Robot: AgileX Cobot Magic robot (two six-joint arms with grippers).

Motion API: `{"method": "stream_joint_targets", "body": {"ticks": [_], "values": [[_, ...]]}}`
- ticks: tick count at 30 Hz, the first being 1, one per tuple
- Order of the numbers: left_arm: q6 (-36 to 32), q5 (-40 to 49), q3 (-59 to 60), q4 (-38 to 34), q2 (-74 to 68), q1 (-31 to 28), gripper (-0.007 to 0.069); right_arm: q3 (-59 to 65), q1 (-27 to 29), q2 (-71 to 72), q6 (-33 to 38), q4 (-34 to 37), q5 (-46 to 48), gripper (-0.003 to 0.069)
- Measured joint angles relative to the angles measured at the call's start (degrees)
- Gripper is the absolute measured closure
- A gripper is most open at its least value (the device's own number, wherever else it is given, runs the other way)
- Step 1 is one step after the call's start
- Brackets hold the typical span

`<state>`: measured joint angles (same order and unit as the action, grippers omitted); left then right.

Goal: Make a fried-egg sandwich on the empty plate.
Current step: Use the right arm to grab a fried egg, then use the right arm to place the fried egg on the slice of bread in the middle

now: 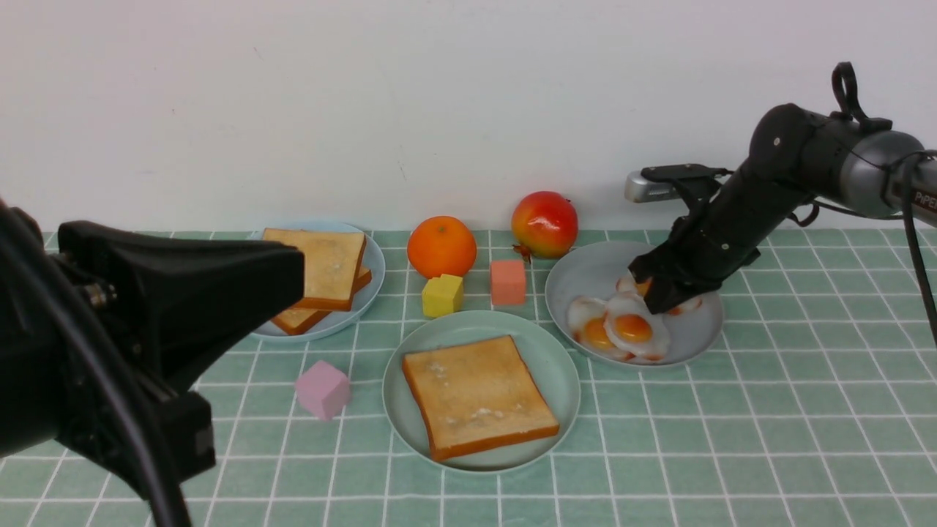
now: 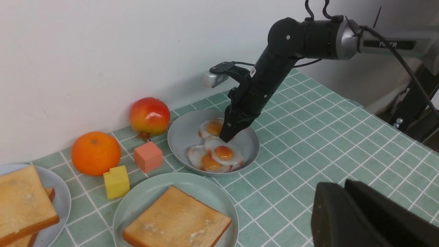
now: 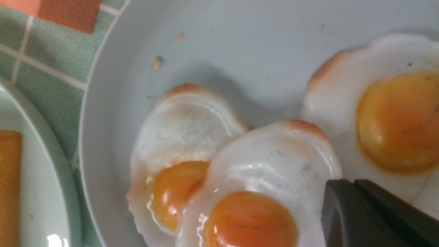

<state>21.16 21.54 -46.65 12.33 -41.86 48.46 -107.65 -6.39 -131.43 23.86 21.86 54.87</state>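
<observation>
Far left, your L gripper (image 1: 295, 263) hangs above the checked cloth (image 1: 768, 410), fingers pressed together w/ nothing btwn them. Its black bulk fills the near-left corner of the front view & hides the left edge of the pale-blue plate (image 1: 375, 258). That plate carries a stack of toast (image 1: 322, 267), top slice skewed off the one under it. Nearer you, a pink cube (image 1: 322, 389) sits alone on the cloth, apart from both plates. Front centre is the mint-green plate (image 1: 468, 326) w/ one toast slice (image 1: 476, 395) lying flat on it. Behind it, toward the wall, you've got an orange (image 1: 441, 246), a yellow cube (image 1: 442, 295) just in front of the orange, a salmon cube (image 1: 508, 282) & a pomegranate (image 1: 544, 224). The salmon cube stands just beside the far rims of the mint-green plate & the grey plate (image 1: 585, 274). Those two rims are just beside each other. The grey plate holds three fried eggs: the top egg (image 1: 635, 329) overlaps a second egg (image 1: 589, 326) on its left, and a third egg (image 3: 377, 113) lies right behind. Your R gripper (image 1: 660, 301) slants down from the right, tip on the top egg's far edge, covering most of the third egg in the front view. Its jaws are drawn together. Can't tell from the wrist cam whether the egg's rim is pinched.
</observation>
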Motion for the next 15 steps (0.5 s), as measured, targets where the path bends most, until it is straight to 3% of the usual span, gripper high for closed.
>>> {"method": "stream_joint_targets", "body": {"ticks": [15], "values": [[0.0, 4.21, 0.0, 2.85, 0.0, 0.0, 0.0568, 0.0, 0.0, 8.43, -1.71, -0.22, 4.39, 0.0645]]}}
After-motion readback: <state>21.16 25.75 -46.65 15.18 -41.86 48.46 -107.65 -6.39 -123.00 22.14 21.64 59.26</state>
